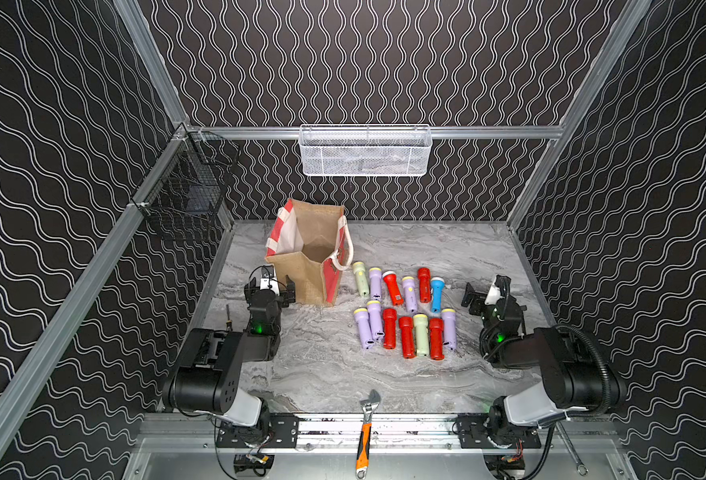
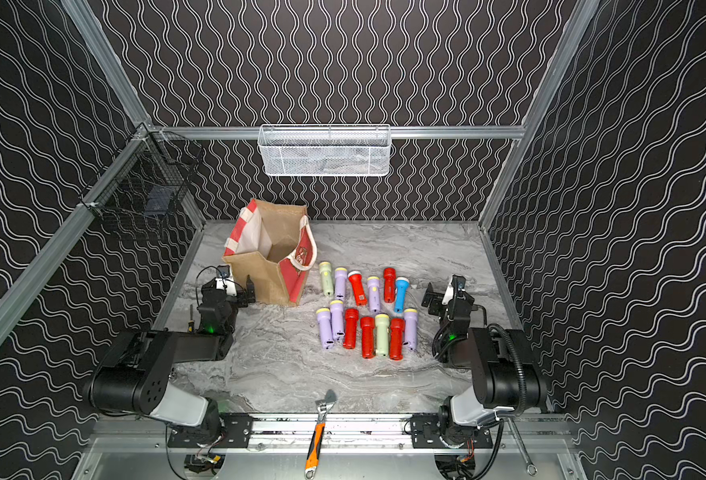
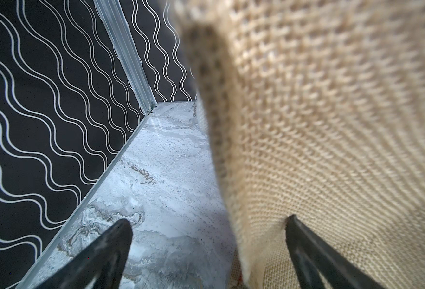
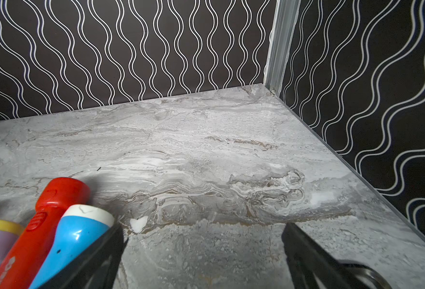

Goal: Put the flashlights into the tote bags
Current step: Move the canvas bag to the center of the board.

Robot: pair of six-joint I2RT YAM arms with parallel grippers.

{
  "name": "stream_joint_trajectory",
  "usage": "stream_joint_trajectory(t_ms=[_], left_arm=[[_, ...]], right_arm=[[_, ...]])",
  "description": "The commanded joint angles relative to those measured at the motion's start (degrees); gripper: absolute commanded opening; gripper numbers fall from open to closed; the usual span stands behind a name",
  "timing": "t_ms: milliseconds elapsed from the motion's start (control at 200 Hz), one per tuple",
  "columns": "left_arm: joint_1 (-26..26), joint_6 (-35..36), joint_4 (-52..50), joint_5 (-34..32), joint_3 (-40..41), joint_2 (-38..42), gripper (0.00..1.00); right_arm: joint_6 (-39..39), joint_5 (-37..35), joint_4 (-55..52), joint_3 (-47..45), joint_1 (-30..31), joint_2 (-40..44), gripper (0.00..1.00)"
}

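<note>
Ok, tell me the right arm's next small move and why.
Probably slide the open right gripper sideways to straddle the blue flashlight. It is the nearest one, just beside the empty jaws, and no flashlight shows inside the tote bag yet.

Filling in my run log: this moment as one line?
small plastic flashlights: on grey marble table, none bagged | boxy tan jute tote bag: upright, open | left gripper: open, beside bag | right gripper: open, beside blue flashlight
</note>
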State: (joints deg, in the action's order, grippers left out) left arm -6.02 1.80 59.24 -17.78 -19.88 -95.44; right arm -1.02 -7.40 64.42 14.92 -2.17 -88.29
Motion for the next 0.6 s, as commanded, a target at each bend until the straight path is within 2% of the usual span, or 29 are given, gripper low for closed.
stream_joint_trajectory(t_ms=[0, 390, 596], left_arm=[[-0.04, 0.53, 2.27, -0.15, -0.48, -0.19, 0.99], [-0.04, 0.56, 2.59, -0.15, -0.17, -0.01, 0.99], [-0.04, 0.40, 0.53, -0.03, -0.35, 2.16, 0.99]], right_arm=[[0.21, 0.24, 2.91, 0.38, 0.02, -0.12, 1.00], [0.74, 0.28, 3.50, 0.04, 0.10, 0.18, 1.00], [-0.04, -0.25, -6.47, 3.62, 0.15, 3.58, 1.00]])
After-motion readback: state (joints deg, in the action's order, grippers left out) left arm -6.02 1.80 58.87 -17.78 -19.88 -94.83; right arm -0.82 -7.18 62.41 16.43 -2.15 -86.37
